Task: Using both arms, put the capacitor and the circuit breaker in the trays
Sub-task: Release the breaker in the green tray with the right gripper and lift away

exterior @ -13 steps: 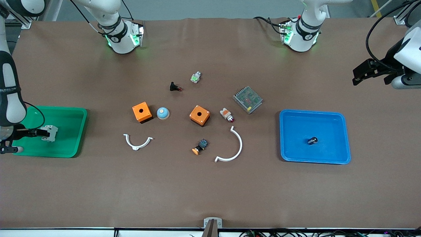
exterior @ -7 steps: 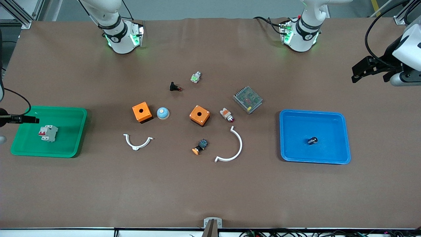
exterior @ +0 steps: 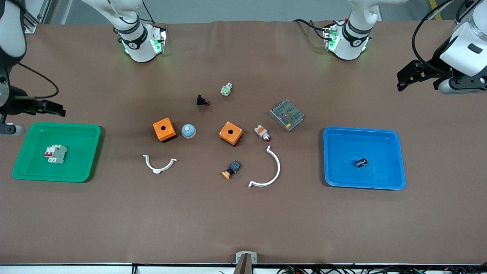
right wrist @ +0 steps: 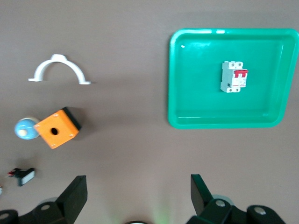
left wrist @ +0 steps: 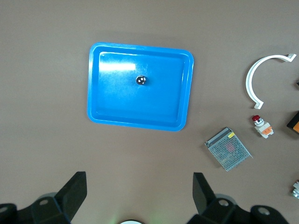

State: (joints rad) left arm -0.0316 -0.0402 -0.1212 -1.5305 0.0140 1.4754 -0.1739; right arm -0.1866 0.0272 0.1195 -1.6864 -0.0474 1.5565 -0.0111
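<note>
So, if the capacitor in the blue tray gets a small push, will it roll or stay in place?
The capacitor is a small cylinder that seems to stand on its end in the left wrist view, so it would probably stay in place. The blue tray has a raised rim, which should stop it if it tips and rolls. It looks tiny, so likely very light.

The left gripper (exterior: 404,78) and right gripper (exterior: 57,111) both hang raised with fingers apparently spread wide, arms drawn outward.

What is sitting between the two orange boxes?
A small blue dome-shaped part sits on the table between the orange boxes, right beside the one toward the right arm's end. The front view shows it.
</note>
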